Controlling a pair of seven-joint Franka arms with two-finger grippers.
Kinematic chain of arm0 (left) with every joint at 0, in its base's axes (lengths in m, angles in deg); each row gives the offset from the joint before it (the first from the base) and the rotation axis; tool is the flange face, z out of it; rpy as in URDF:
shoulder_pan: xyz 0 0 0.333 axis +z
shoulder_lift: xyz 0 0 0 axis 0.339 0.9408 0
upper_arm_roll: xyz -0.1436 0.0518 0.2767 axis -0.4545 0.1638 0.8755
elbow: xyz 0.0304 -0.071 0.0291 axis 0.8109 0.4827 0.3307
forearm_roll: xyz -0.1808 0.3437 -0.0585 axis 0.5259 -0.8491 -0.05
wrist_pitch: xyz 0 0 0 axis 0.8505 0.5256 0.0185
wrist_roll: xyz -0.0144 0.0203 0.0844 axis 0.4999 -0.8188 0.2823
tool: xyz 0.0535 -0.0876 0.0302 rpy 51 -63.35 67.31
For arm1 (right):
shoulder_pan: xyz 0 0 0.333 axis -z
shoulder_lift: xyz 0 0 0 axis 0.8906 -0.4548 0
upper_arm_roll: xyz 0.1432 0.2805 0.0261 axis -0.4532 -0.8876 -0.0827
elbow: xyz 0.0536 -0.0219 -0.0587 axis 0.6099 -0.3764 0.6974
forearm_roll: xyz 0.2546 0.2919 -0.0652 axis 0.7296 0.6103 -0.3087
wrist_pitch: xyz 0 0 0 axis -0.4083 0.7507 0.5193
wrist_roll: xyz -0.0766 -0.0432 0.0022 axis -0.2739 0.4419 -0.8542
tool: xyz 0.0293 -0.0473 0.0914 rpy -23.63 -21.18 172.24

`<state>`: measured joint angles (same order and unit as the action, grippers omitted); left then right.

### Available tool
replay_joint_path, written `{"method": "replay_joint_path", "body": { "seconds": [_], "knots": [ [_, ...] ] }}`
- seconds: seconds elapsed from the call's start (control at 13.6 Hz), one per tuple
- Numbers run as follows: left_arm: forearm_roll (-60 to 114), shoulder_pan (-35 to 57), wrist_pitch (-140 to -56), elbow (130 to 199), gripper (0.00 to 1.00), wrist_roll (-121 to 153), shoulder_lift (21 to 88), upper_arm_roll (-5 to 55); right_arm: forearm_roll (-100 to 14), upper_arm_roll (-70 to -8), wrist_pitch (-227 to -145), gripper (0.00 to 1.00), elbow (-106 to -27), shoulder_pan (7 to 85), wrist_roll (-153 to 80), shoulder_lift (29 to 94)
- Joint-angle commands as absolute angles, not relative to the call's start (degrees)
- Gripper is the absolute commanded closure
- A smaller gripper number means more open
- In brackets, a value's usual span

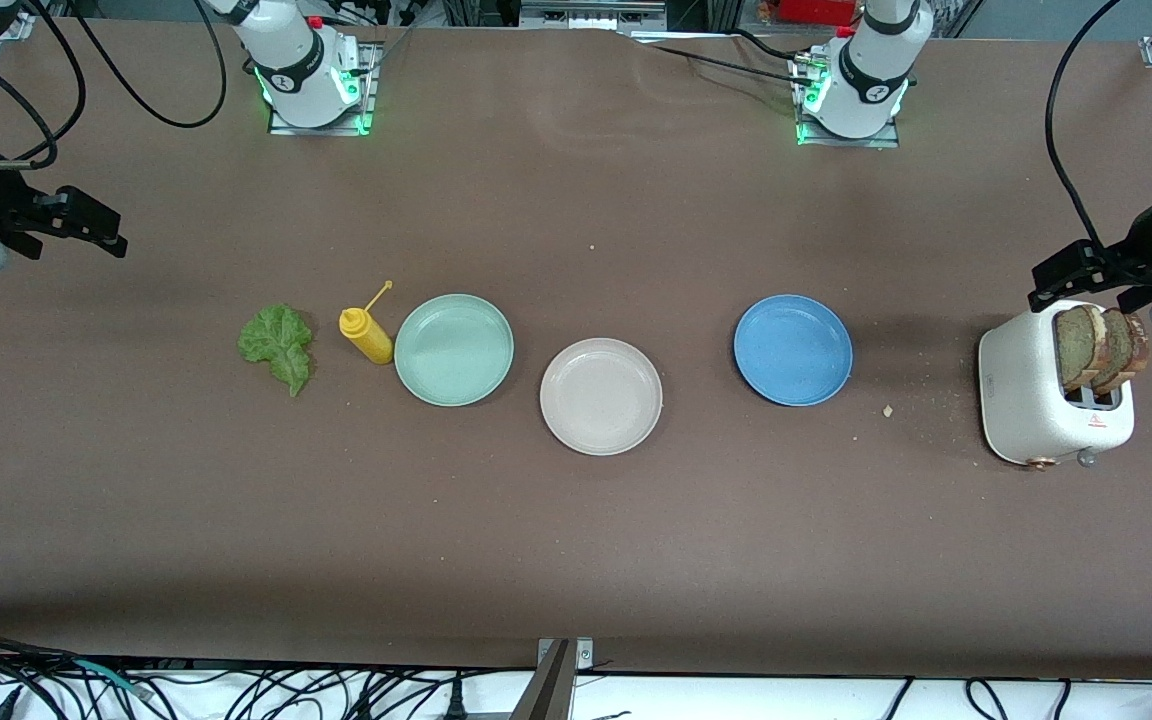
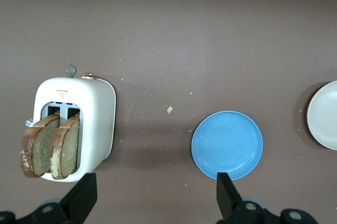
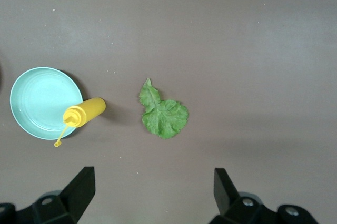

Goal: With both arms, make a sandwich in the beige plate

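Observation:
The beige plate [image 1: 601, 396] lies empty mid-table; its edge shows in the left wrist view [image 2: 324, 114]. Two brown bread slices [image 1: 1101, 345] stand in a white toaster [image 1: 1036, 400] at the left arm's end, also in the left wrist view [image 2: 50, 148]. A green lettuce leaf [image 1: 278, 345] lies flat toward the right arm's end, also in the right wrist view [image 3: 163, 112]. My left gripper [image 1: 1086, 278] [image 2: 156, 197] is open and empty, up over the table beside the toaster. My right gripper [image 1: 96, 225] [image 3: 152, 192] is open and empty, up over bare table beside the lettuce.
A mint green plate [image 1: 454, 349] and a blue plate [image 1: 793, 349] flank the beige plate, both empty. A yellow squeeze bottle [image 1: 366, 335] lies between the lettuce and the mint plate. Crumbs [image 1: 888, 410] lie between the blue plate and the toaster [image 2: 79, 124].

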<state>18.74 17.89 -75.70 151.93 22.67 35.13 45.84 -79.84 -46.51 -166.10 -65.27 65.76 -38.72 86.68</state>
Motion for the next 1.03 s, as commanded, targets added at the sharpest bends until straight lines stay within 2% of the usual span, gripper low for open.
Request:
{"method": "replay_joint_path", "body": {
  "seconds": [0.0, 0.95],
  "knots": [
    [18.98, 18.41, -76.01, 151.88, 0.00, 23.38, 34.95, 45.39, -78.75, -46.34, -167.19, 0.00, -65.60, 65.85, -38.09, 87.10],
    [19.06, 18.50, -75.65, 151.71, 0.00, 24.17, 34.69, 45.30, -78.75, -46.43, -166.93, 0.00, -65.60, 65.85, -38.00, 87.10]
  ]
}}
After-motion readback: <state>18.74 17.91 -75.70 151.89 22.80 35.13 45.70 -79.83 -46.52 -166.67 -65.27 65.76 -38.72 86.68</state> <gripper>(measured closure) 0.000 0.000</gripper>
